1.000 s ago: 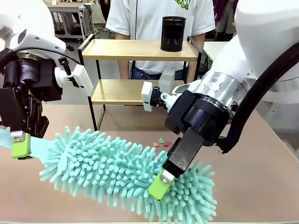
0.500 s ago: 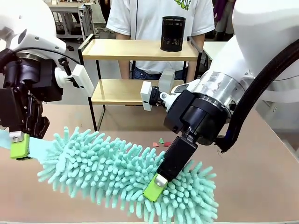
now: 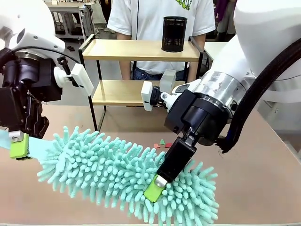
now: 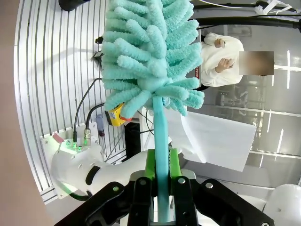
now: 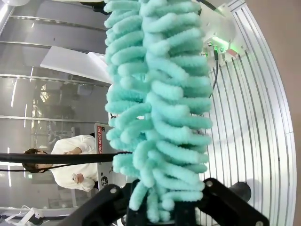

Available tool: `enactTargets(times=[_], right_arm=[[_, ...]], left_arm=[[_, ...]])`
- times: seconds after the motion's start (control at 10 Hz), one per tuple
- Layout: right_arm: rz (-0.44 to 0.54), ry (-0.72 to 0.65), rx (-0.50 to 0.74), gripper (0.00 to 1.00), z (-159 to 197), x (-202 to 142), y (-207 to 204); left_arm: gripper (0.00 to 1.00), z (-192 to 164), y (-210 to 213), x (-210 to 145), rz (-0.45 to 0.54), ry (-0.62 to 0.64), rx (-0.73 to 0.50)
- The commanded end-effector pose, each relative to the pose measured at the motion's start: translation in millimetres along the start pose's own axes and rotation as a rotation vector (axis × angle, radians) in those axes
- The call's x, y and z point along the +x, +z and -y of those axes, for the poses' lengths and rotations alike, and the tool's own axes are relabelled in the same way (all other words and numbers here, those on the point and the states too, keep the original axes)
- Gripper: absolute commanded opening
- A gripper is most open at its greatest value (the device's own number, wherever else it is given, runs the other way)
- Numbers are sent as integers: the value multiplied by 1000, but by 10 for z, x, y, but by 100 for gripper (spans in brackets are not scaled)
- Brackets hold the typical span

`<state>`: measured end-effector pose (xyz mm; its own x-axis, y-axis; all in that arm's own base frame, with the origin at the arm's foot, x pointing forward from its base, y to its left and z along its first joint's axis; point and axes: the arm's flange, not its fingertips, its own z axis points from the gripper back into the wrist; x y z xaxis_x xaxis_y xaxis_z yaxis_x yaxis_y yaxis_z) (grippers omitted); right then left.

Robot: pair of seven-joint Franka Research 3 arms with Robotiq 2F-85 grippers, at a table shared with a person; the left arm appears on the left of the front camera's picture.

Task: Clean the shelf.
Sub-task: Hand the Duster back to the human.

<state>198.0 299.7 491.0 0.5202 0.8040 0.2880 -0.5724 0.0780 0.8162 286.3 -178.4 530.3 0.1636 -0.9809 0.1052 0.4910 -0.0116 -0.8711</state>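
The two arms are holding a big teal chenille duster (image 3: pixel 127 179) between them, high over the near part of the brown table (image 3: pixel 263 188). The left gripper (image 3: pixel 19 145) is clamping its green pads tight on the duster's flat teal handle (image 4: pixel 161 155); in the left wrist view the handle is running straight up between the closed fingers (image 4: pixel 149 165) into the fluffy head. The right gripper (image 3: pixel 154 190) is reaching down at a slant from the right side and is pinching shut on the far end of the fluffy head, its green pad (image 3: pixel 153 192) half buried among the noodles. In the right wrist view the teal strands (image 5: pixel 160 108) are bulging out above the black finger bases, so the pads themselves are hidden there.

The shelf (image 3: pixel 141 70) is standing at the far side of the table, well beyond the duster and apart from it. A black mesh cup (image 3: pixel 174 34) is sitting upright on its upper board, toward the right end. The lower board (image 3: pixel 117 92) is showing bare wood where I can see it. A person in a white T-shirt (image 3: pixel 155 19) is standing just behind the shelf. A few small coloured scraps (image 3: pixel 162 143) are lying on the table between the shelf and the duster.
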Motion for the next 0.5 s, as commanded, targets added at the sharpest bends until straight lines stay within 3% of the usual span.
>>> enactTargets(times=[0.0, 0.3, 0.4], right_arm=[[-13, 1, -9, 0, 9, 25, 43], [-12, 0, -8, 0, 19, 20, 52], [-12, 1, -7, 0, 19, 19, 58]], left_arm=[[12, 39, 63, -71, -10, -13, -12], [100, 30, 63, -75, -34, -12, -17], [100, 34, 72, -78, -33, -8, -16]])
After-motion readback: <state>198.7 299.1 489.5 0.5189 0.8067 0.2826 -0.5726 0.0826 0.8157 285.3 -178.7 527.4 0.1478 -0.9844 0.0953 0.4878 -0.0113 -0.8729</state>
